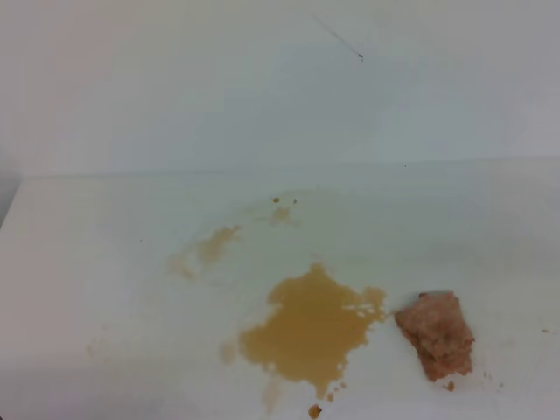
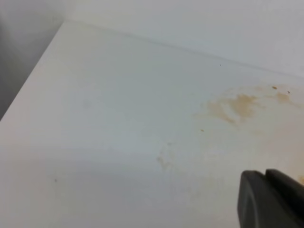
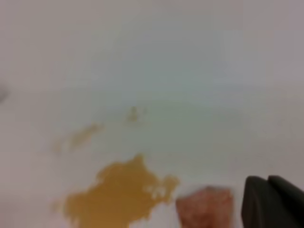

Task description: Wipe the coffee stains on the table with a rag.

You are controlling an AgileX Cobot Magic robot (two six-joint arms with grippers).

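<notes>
The large tan-brown coffee stain (image 1: 311, 328) lies on the white table (image 1: 87, 262) at front centre. Paler smears (image 1: 206, 249) and specks (image 1: 280, 210) lie behind it. The reddish-brown rag (image 1: 435, 334) lies crumpled just right of the big stain, close to its edge. No gripper shows in the exterior high view. In the left wrist view a dark part of my left gripper (image 2: 270, 199) hangs over pale smears (image 2: 235, 107). In the right wrist view a dark part of my right gripper (image 3: 273, 202) is right of the rag (image 3: 205, 206) and the stain (image 3: 118, 194).
The matte white wall (image 1: 262, 87) rises behind the table's back edge. The table's left edge (image 2: 28, 90) drops off to a darker gap. Small brown drops (image 1: 315, 409) lie near the front edge.
</notes>
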